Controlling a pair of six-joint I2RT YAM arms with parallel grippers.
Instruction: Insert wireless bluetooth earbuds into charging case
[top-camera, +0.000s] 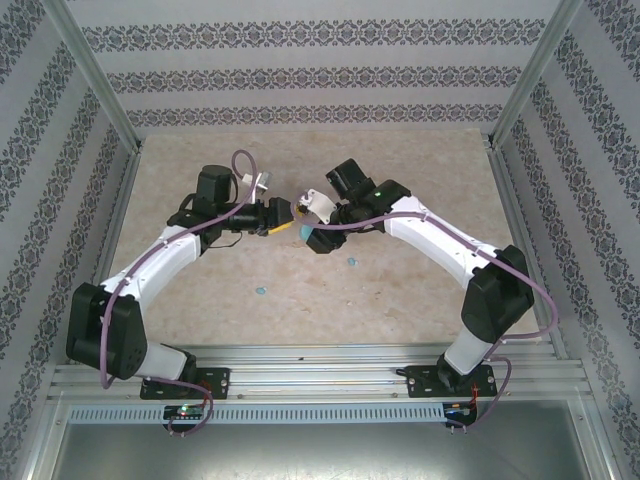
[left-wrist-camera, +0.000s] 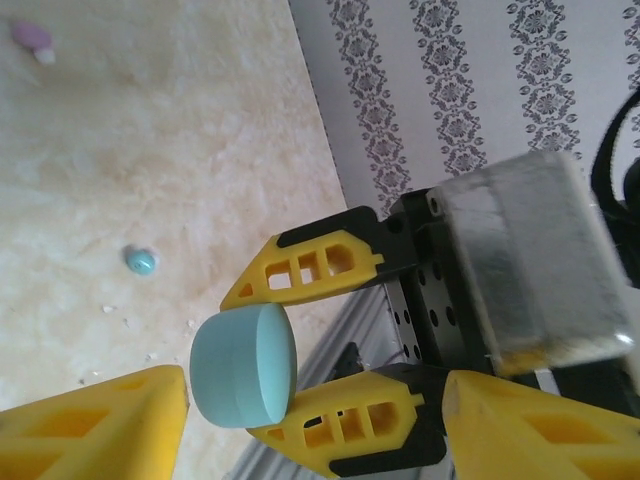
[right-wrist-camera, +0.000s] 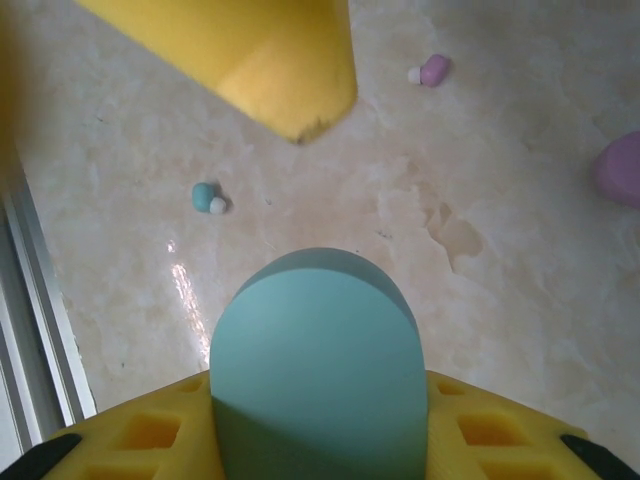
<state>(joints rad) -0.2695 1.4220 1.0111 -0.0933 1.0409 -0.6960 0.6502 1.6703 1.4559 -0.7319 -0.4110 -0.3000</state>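
Right claw (top-camera: 322, 240) grips a cyan oval plastic case (right-wrist-camera: 315, 360) aloft toward the open left claw (top-camera: 281, 224), likely for opening; a tiny cyan plastic earbud (top-camera: 350, 262) lies at its four o'clock.

case (right-wrist-camera: 315, 365) cyan; pincer fingers (left-wrist-camera: 310, 265) yellow; table (right-wrist-camera: 500, 290) beige marble; walls (top-camera: 300, 70) damask-striped

Top view: bright, even, diffuse light from above. Only soft, faint shadows under the white arms (top-camera: 150, 265) on the beige marbled surface (top-camera: 300, 320). Right wrist: white glare streak on the surface at lower left, cyan oval plastic case (right-wrist-camera: 315, 370) close up and soft, yellow finger (right-wrist-camera: 270, 70) at top blurred. Left wrist: yellow fingers (left-wrist-camera: 90, 430) along the bottom edge out of focus, background sharper.
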